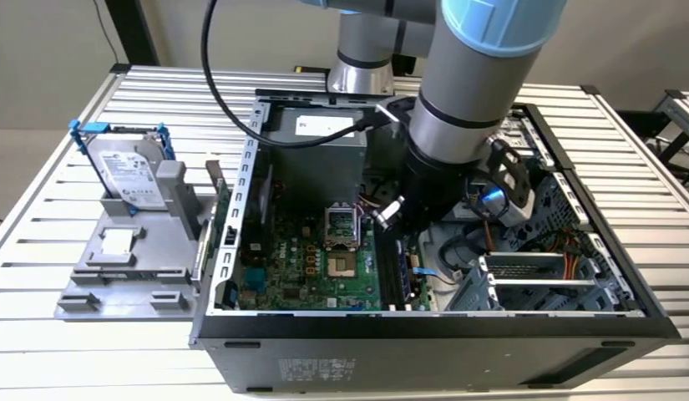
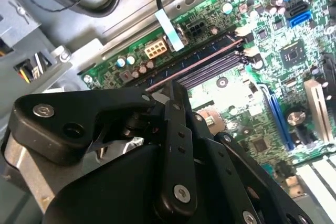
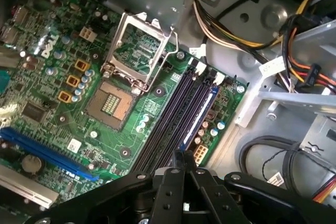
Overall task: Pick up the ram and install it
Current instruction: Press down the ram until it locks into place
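The ram (image 3: 199, 117) shows as a thin blue edge standing in the outermost of the long black motherboard slots (image 3: 173, 114), inside the open computer case (image 1: 433, 322). My gripper (image 3: 184, 157) hangs just above the far end of those slots, right by the ram's end. Its two black fingers are drawn together, and I see nothing between them. In the second wrist view the gripper (image 2: 176, 88) points at the same slots (image 2: 197, 64). In the exterior view the arm reaches down into the case and the gripper (image 1: 391, 220) sits over the board.
The open CPU socket (image 3: 111, 99) and its raised metal frame lie beside the slots. Cable bundles (image 3: 236, 30) and a drive cage (image 1: 539, 280) crowd the other side. Outside the case, on the exterior view's left, a hard drive in a blue frame (image 1: 130, 171) stands on a grey fixture (image 1: 116, 276).
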Controlling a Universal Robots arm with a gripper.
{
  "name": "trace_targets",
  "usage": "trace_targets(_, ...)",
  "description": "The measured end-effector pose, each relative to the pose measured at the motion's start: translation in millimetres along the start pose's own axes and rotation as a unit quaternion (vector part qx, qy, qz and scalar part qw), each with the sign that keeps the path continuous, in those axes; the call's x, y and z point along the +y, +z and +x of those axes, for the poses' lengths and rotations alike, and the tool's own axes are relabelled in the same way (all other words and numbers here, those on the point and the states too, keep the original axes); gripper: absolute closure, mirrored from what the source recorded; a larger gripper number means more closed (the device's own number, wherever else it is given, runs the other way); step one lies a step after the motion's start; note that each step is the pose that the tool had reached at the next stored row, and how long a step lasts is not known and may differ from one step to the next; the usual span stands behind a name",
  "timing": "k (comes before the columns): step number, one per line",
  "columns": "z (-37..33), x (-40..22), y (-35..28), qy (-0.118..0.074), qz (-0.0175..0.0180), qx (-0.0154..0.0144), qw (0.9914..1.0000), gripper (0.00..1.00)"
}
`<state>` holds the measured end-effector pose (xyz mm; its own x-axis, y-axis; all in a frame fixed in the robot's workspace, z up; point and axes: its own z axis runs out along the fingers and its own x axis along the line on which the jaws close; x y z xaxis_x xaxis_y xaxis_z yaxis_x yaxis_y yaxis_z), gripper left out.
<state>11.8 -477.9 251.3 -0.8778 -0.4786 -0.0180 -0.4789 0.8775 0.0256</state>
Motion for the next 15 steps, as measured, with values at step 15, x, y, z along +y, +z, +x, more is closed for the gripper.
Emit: trace_targets(15, -0.6, 0.4, -18.4, -0.014, -0.0014, -0.0005, 0.9999, 1.0)
